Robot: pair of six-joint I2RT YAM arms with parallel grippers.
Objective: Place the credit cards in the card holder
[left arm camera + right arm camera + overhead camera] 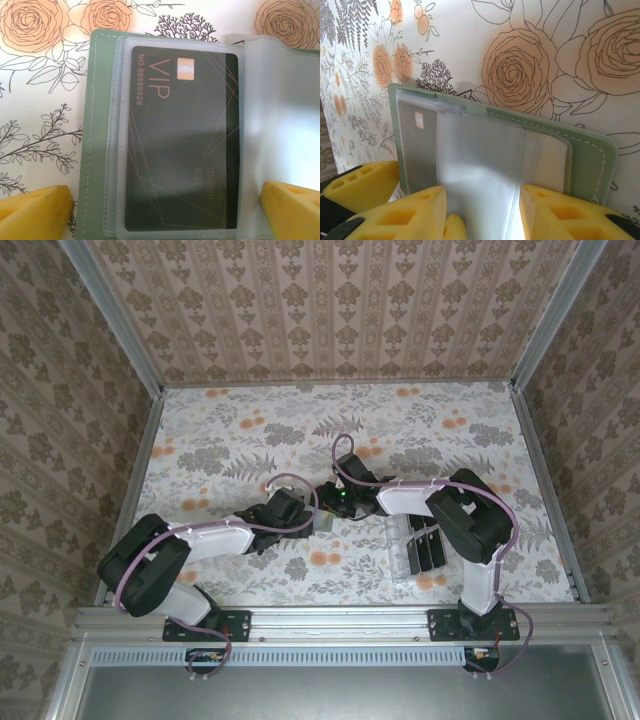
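The card holder (100, 150) lies open on the flowered table (250, 430), at the middle of the overhead view, where both arms meet. In the left wrist view it fills the centre of the frame, with one black card (180, 140) already sitting inside a clear sleeve.

The left claw (162, 215) is spread wide, one yellow tip in each bottom corner, with the holder between them and nothing gripped. I cannot tell whether those tips press on the holder.

The right claw (485, 215) is also parted, at the bottom of its frame. A loose plastic leaf (480, 160) stands up between its tips, and it does not look pinched.

More black cards (432, 545) wait in a clear rack (408, 550), right of centre in the overhead view.

These cards look light, stiff and slick, so I would take one by its short edges. The leaves look floppy and thin, and the holder will likely slide unless something pins its green cover.
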